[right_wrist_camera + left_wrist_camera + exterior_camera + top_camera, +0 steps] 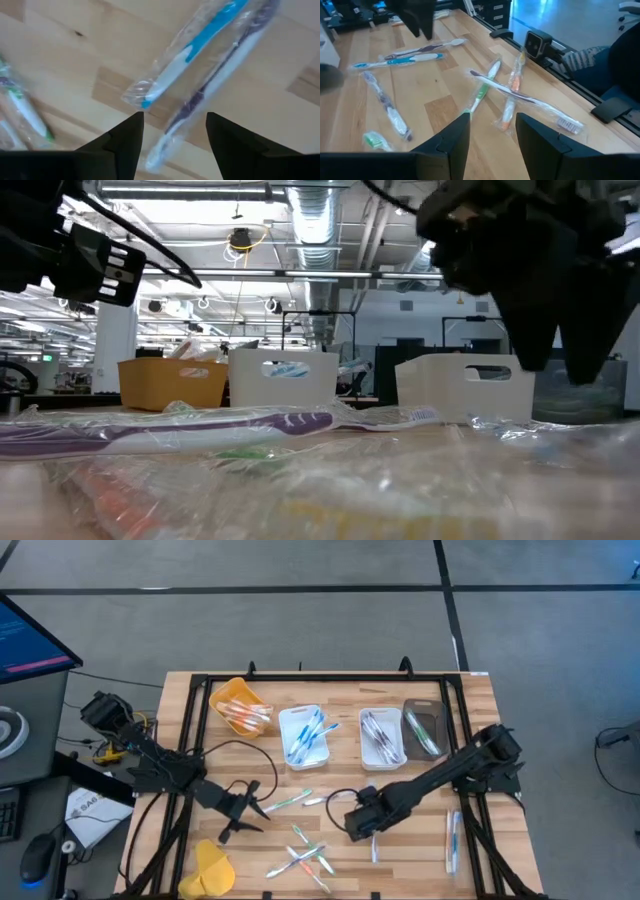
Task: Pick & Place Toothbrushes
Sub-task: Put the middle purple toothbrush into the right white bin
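My right hand (362,823) hangs low over the counter (480,700), fingers spread and holding nothing; under it lie two wrapped toothbrushes, a blue one (200,42) and a purple one (220,75), side by side and touching. My left hand (243,808) hovers over the counter's left half, fingers apart and empty, with a heap of crossed brushes (505,90) ahead of it. Other brushes already sit in the yellow tray (238,705), the white trays (303,735) and the dark tray (424,725); two more lie near the right edge (451,838).

What worries me: the blue and purple brushes lie so close that closing down could catch both, or pinch only loose wrapper so the brush slides out on the lift; the film looks slick. Coming down off-centre could nudge one aside; a brush gripped near one end would likely tilt and snag a tray wall. My two arms work near the middle; they could crowd each other.
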Robot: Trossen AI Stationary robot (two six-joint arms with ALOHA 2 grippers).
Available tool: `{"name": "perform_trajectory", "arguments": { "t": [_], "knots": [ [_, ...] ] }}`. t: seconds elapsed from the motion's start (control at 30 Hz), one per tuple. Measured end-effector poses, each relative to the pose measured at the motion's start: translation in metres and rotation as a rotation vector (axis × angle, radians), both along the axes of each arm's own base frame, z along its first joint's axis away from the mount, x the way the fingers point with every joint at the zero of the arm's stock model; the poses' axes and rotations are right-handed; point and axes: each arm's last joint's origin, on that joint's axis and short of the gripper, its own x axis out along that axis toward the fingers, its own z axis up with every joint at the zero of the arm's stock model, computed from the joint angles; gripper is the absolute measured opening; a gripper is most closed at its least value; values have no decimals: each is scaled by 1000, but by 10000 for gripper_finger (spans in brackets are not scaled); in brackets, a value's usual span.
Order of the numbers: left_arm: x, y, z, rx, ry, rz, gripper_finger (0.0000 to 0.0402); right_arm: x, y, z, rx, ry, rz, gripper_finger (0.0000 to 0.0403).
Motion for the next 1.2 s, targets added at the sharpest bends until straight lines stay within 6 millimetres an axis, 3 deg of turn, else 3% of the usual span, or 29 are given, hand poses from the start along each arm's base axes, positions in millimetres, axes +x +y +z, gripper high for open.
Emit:
{"name": "perform_trajectory", "arguments": {
  "t": [0.23, 0.6, 0.77, 1.2],
  "knots": [
    [2, 3, 0, 20, -8, 10, 154, 1, -4, -15, 1, 91, -39, 189],
    [2, 3, 0, 23, -10, 9, 154, -12, 3, -15, -37, 179, -12, 133],
    [2, 3, 0, 22, -11, 9, 154, -11, 9, -15, -25, 137, 2, 115],
    [2, 3, 0, 22, -12, 9, 154, -3, 8, -15, -46, 57, -9, 128]
  ]
}}
